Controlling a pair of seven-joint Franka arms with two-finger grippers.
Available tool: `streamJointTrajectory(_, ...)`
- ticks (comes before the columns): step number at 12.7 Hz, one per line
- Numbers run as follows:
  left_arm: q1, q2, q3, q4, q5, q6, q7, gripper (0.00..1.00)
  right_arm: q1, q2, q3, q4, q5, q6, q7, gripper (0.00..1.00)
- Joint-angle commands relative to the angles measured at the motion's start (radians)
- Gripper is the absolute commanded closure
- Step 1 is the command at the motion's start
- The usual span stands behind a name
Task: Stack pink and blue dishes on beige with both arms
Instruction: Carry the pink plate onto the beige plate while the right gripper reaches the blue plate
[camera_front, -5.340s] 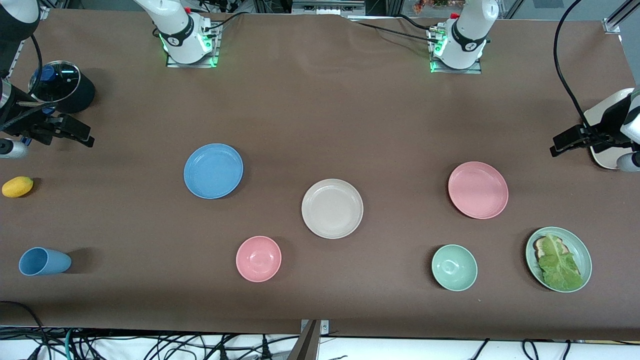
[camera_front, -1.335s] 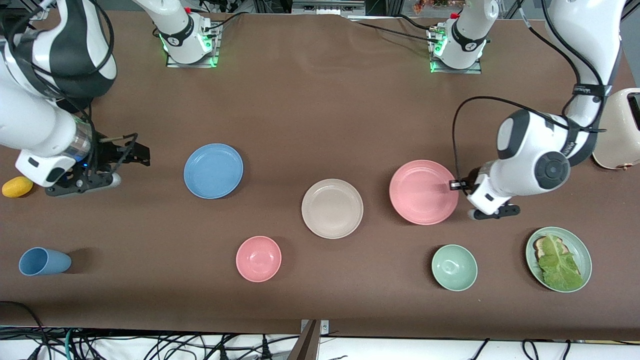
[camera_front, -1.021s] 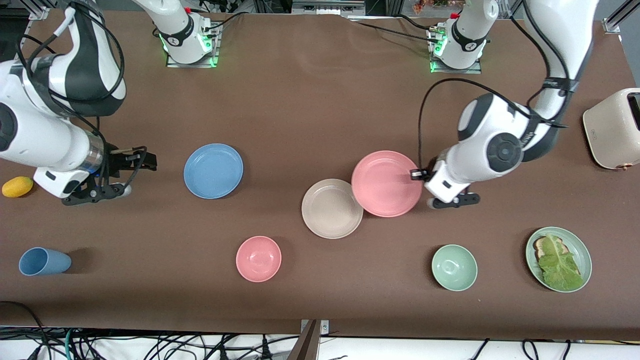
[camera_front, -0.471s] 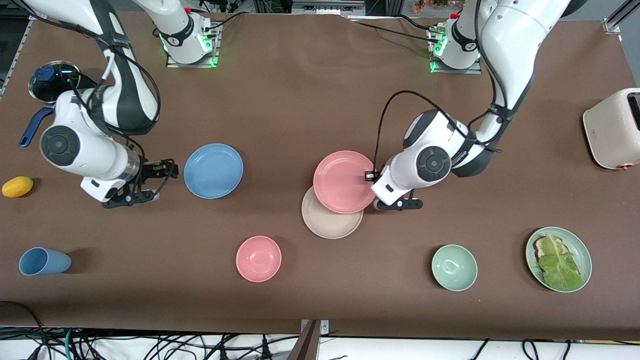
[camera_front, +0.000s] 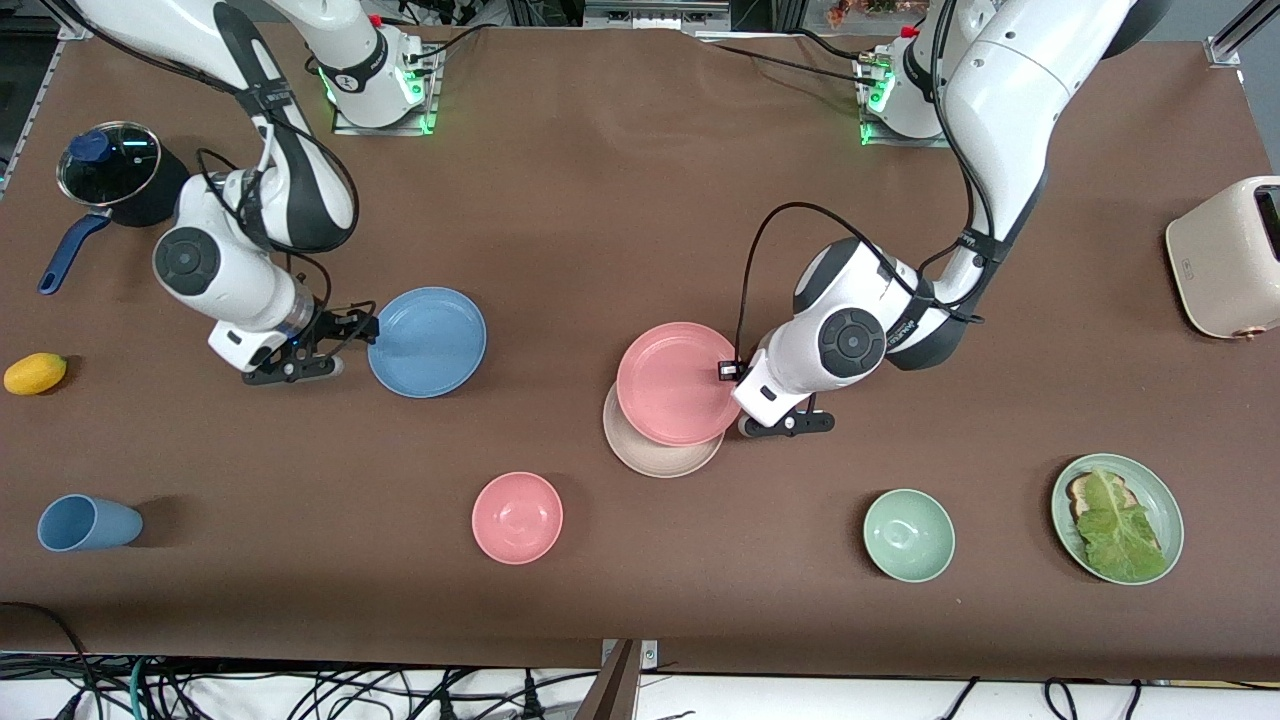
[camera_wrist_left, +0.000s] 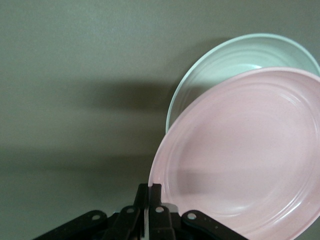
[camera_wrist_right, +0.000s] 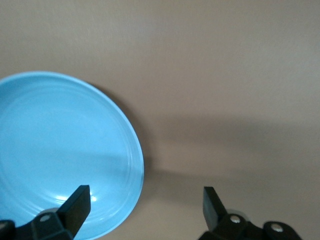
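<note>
Moved since half a second ago: pink plate (camera_front: 672, 382) carried lower toward the front edge, now overlapping most of beige plate (camera_front: 660, 452); right gripper (camera_front: 362, 328) slid in to the blue plate (camera_front: 428, 341) rim. Left gripper (camera_front: 728, 370) clamped tight on the pink plate's rim at the side toward the left arm's end, plate up in the air, not yet centred: beige crescent showing on the front-edge side only. In the left wrist view pink plate (camera_wrist_left: 240, 155) tilted above beige plate (camera_wrist_left: 220, 65), rim pinched between closed fingers (camera_wrist_left: 150, 210).

Right gripper (camera_wrist_right: 145, 200) spread wide, one finger over the blue plate (camera_wrist_right: 65, 150), the other over bare tabletop (camera_wrist_right: 225, 75), rim between them, nothing gripped yet. Blue plate flat on the tabletop, mid-depth, toward the right arm's end, well apart from the beige plate.

To do well: shift pink a touch more toward the front edge until rims line up, level out, lower till seated, only then release. Likely risk: early drop leaves stack off-centre, or nudges beige. Hold blue grab until rim sits deep between fingers.
</note>
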Motion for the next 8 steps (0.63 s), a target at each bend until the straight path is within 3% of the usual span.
streamJointTrajectory(1,-0.038,0.032,0.024,0.047,0.025,0.028,-0.035,1.0,-0.001,-0.051,0.001,-0.068,0.007,0.04,0.007,0.01)
streamJointTrajectory(3,-0.04,0.048,0.027,0.063,0.025,0.03,-0.035,1.0,-0.001,-0.028,0.002,-0.072,0.007,0.073,0.007,0.01)
streamJointTrajectory(4,-0.037,0.049,0.033,0.065,0.025,0.028,-0.025,0.6,-0.001,0.0,0.002,-0.072,0.007,0.11,0.006,0.02)
streamJointTrajectory(5,-0.037,0.048,0.038,0.068,0.023,0.028,-0.028,0.01,0.001,0.035,0.002,-0.072,0.007,0.167,0.007,0.03)
streamJointTrajectory(8,-0.02,0.019,0.046,0.068,0.03,0.015,-0.034,0.0,0.003,0.107,0.013,-0.072,0.007,0.276,0.029,0.06)
